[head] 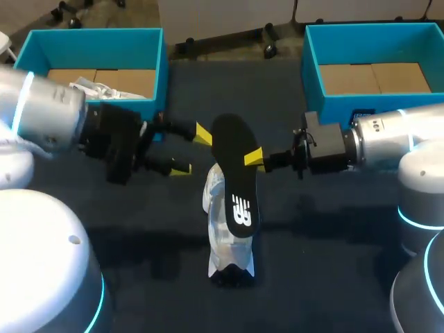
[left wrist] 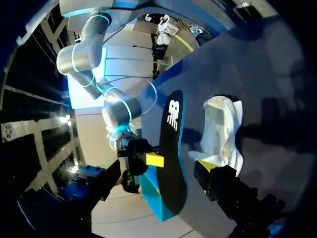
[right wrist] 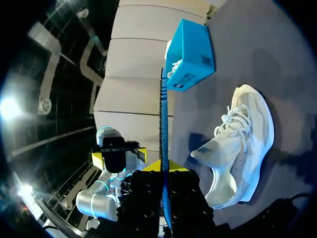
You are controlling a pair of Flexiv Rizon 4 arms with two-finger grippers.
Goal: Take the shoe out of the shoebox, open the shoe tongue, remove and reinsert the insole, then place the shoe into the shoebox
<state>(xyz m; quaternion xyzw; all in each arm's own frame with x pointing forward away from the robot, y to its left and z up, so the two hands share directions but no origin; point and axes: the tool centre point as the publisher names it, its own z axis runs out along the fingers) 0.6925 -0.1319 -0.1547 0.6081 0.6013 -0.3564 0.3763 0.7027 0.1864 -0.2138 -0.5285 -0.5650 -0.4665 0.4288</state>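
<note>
Dark counter (head: 333, 277) with two blue boxes up back: the left box (head: 90, 48) has a spare shoe (head: 104, 89) in it, and then there's the right box (head: 374, 45). So two shoes total. The working shoe (head: 225, 253) lies mid-counter between the arms. The one insole (head: 234, 173) hangs right over it, long axis roughly in line with the shoe's, pinched by the right end effector (head: 251, 159), so that arm's nearer. The left end effector (head: 193, 151) gapes wide, holding nothing, just beside the insole's far end.
</note>
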